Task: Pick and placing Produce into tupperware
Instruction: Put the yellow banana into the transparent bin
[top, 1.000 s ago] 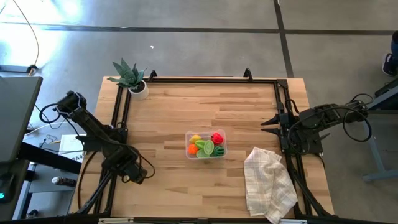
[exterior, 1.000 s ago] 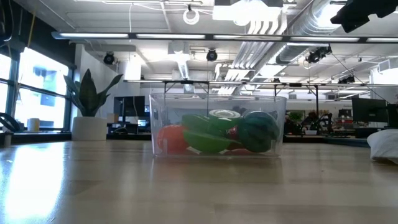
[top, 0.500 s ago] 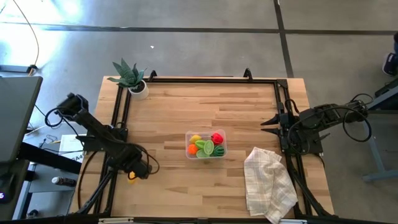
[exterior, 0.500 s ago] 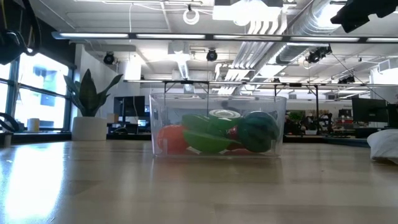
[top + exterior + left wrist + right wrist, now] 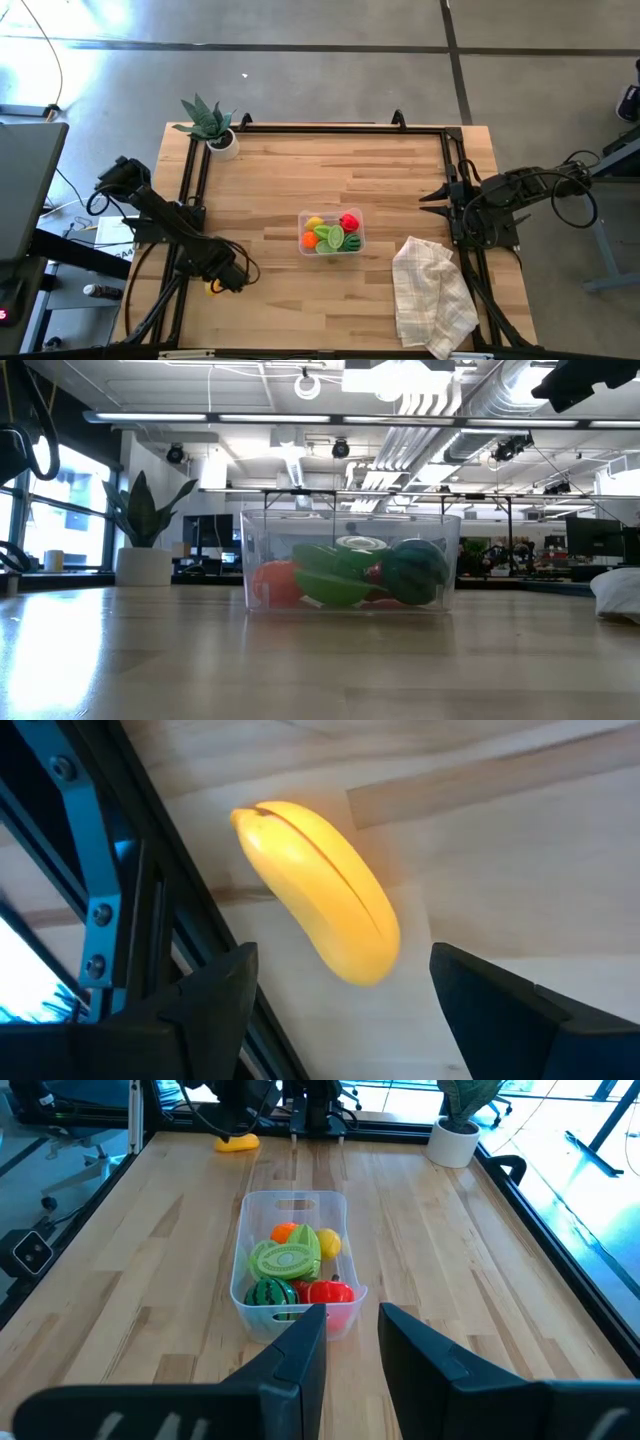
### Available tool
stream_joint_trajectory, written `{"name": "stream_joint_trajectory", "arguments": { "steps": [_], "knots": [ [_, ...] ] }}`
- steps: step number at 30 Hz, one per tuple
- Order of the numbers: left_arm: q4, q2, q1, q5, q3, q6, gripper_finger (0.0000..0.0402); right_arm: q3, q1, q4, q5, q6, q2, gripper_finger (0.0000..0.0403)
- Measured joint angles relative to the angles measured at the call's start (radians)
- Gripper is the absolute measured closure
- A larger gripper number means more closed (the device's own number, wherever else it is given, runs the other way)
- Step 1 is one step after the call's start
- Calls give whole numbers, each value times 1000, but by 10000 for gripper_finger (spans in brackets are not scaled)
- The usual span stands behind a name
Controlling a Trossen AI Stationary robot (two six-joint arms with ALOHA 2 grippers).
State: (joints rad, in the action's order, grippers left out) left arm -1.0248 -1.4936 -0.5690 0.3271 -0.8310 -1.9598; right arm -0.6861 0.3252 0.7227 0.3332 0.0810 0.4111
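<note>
We saw the left gripper spread apart over the banana at the counter edge, w/ the right gripper parted, idle, near the tupperware.

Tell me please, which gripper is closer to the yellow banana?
The left gripper is closer: its open fingers stand on either side of the banana, just short of it. The right gripper waits at the table's far right edge.

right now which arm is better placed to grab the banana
Left. The left gripper hangs open right over the banana at the table's left edge; the right gripper waits across the table.
</note>
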Motion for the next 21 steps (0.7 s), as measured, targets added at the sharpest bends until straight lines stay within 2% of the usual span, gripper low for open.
{"name": "stream_joint_trajectory", "arguments": {
  "steps": [21],
  "knots": [
    [58, -94, 0, 30, -1, -1, 114, 0, 0, 0, 0, 0, 0, 318]
  ]
}}
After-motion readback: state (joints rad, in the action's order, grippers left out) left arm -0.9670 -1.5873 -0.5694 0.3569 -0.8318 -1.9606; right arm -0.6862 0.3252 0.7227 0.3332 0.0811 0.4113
